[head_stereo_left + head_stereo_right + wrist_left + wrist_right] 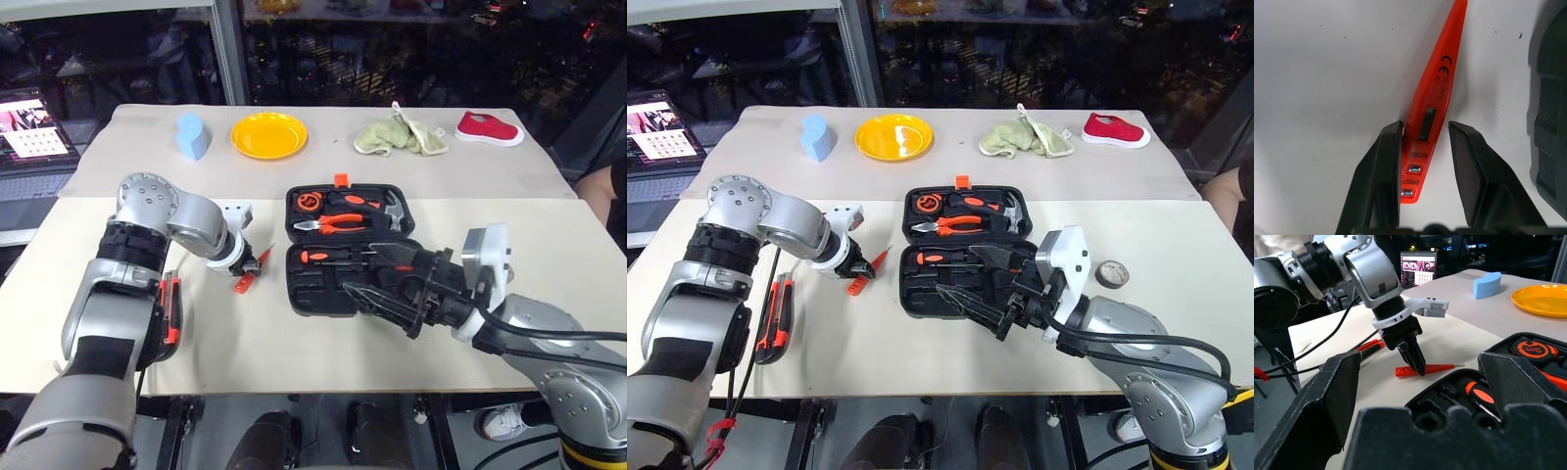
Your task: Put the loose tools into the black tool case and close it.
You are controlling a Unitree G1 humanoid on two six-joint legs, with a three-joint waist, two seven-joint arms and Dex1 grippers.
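The orange tester screwdriver (1431, 117) is straddled by the narrowed, not yet clamped left end effector (1425, 147), its long axis slanting ahead and to the right. The right end effector (985, 284) is held wide over the black tool case (921, 294).

Orange tester screwdriver (1431, 117) between pincer (1425, 161) fingers

Words and signs that can be read

A "CE" mark is printed on the slim orange tester screwdriver (1431, 110), and the word "DIRECT" is seen near its wide end, by two small metal spots. More tiny print is there, but it cannot be read. "3m" is written on the orange face of the tape measure (1533, 349).
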